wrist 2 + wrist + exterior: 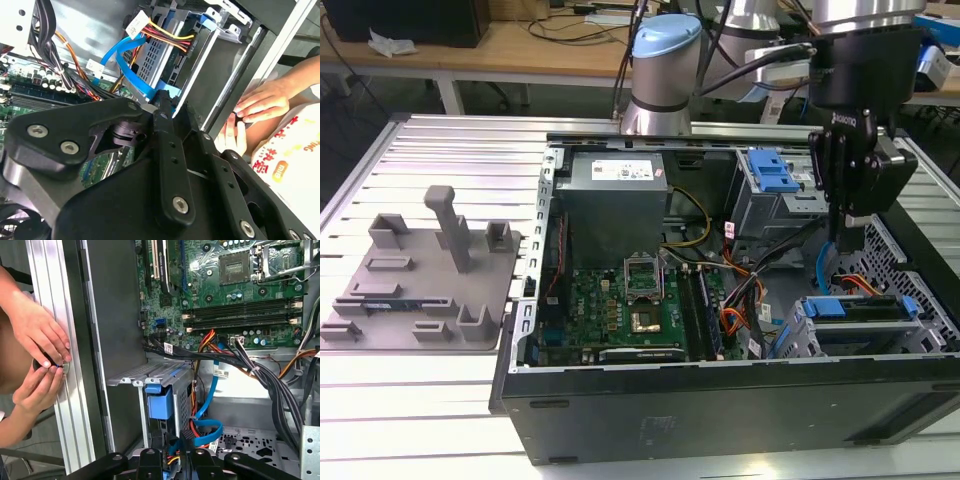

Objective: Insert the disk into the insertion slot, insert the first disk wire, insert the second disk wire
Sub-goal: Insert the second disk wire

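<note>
Directly below claw (pixel 840 235): disk (pixel 865 307) seated flat in insertion slot (pixel 920 330), blue wire (pixel 131 70) alongside; claw state: cannot tell.

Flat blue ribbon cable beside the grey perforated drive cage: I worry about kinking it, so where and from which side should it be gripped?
Probably the straight stretch of the flat blue ribbon cable, pinched across its broad faces, not its curled loop. Come through the case's open side: the grey perforated drive cage and the black wire bundle flank it.
</note>
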`<state>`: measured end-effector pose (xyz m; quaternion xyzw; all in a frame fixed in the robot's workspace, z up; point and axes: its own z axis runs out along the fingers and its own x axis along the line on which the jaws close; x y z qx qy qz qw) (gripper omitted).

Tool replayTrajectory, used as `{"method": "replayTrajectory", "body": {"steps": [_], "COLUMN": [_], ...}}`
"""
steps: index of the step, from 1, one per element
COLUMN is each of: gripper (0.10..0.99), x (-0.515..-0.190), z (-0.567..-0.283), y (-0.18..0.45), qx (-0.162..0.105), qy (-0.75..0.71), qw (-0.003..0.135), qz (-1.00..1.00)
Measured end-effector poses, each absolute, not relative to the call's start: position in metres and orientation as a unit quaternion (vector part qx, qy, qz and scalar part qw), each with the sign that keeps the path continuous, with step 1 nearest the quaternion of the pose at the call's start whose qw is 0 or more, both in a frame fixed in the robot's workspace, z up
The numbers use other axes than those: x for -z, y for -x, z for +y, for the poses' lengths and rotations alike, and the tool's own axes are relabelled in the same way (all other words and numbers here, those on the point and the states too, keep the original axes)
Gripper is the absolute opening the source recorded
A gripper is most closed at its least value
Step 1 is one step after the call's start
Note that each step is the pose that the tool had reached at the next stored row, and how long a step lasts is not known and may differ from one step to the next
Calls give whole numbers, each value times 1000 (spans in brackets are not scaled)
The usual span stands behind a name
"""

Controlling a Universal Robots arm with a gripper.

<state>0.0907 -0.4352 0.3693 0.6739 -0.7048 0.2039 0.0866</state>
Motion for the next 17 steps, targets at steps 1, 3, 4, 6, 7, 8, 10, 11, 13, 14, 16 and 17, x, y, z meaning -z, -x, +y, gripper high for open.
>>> {"method": "replayTrajectory", "body": {"steps": [1, 3, 4, 6, 7, 8, 10, 11, 13, 14, 16, 17], "gripper": [263, 161, 161, 161, 161, 161, 161, 161, 161, 161, 161, 161], "x": [-369, -368, -368, -368, -368, -368, -368, -368, -368, -368, -368, -368], "z": [-435, -435, -435, -435, -435, -435, -435, -435, -435, -435, -435, -435], "y": [-91, -91, -91, -91, -91, -91, -97, -99, -103, -104, -106, -106], "qx": [-204, -205, -206, -206, -206, -206, -203, -200, -195, -192, -186, -184], "qy": [-674, -674, -674, -673, -673, -673, -674, -675, -677, -678, -679, -679], "qw": [86, 86, 86, 86, 86, 86, 89, 91, 96, 100, 107, 108], "qz": [-705, -705, -705, -705, -705, -705, -704, -704, -703, -703, -703, -703]}}
